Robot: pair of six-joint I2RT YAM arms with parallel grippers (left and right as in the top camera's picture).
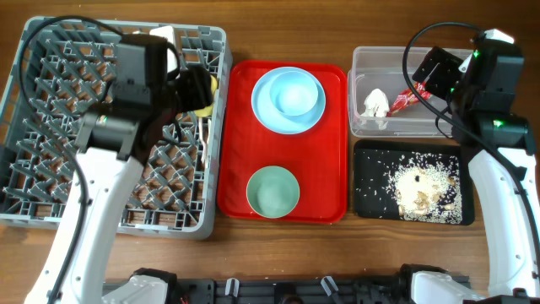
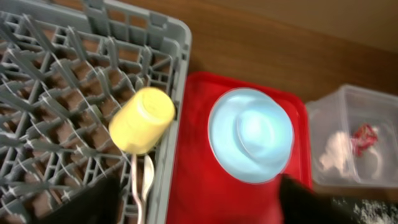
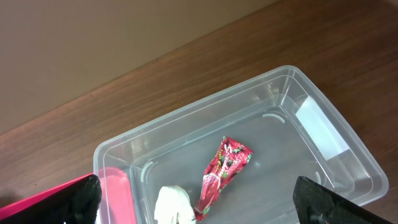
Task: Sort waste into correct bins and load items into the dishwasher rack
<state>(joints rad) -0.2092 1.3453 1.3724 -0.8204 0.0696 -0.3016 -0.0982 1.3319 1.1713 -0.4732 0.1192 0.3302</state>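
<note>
Yellow cup (image 2: 142, 119) lies tipped in the grey rack (image 2: 56, 81), just ahead of the wide-spread left hand (image 2: 199, 204)

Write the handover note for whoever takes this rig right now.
Left gripper: open, empty, over the dishwasher rack's right edge.
Right gripper: open, empty, above the clear tub.
Done: yellow cup, tilted, and white cutlery are in the rack. Napkin and red wrapper are in the tub. Food scraps are in the black tray.
Left: blue bowl, sitting on the blue plate, and green bowl, all on the red tray, go into the rack.
</note>
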